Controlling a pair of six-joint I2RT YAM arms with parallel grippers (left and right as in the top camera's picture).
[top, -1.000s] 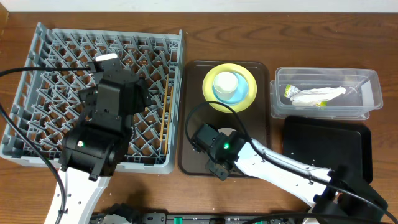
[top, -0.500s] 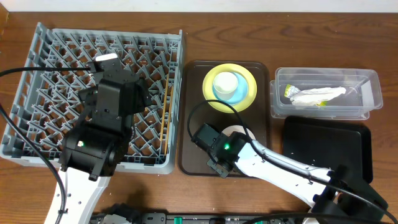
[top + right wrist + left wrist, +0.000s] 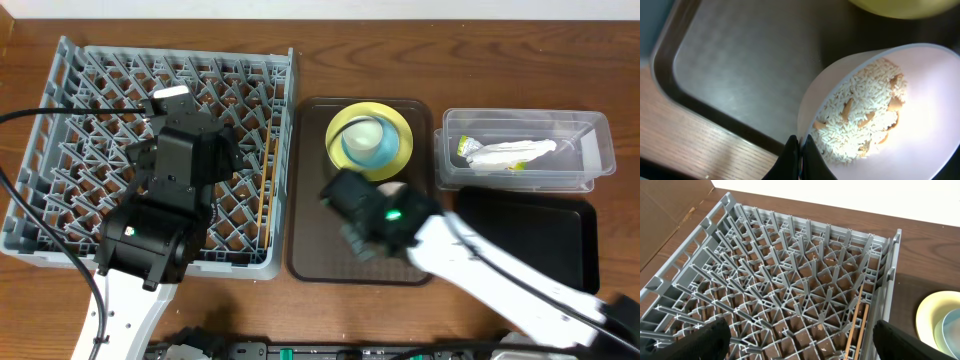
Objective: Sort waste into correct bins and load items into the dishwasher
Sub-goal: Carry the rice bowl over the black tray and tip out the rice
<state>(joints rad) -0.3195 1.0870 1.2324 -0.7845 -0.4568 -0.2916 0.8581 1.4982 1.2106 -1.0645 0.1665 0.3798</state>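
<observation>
The round white bowl (image 3: 920, 125) of rice scraps (image 3: 860, 120) just lifted off the dark brown tray (image 3: 730, 65), right claw (image 3: 801, 150) squeezing its rim, so tipping comes next.

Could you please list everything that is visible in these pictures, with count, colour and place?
rack: one, grey, table left
chopsticks: two, wooden, along the rack's right side
brown tray: one, dark brown, table centre
plate: one, yellow-green, far end of brown tray
blue bowl: one, light blue, on plate
white bowl: one, white, over brown tray
rice: one heap, pale with tan bits, in white bowl
tub: one, clear, table right
waste: one bundle, white and green, in tub
black tray: one, black, in front of tub
table: one, brown wood
left end effector: open, above rack
right end effector: shut on white bowl's rim
</observation>
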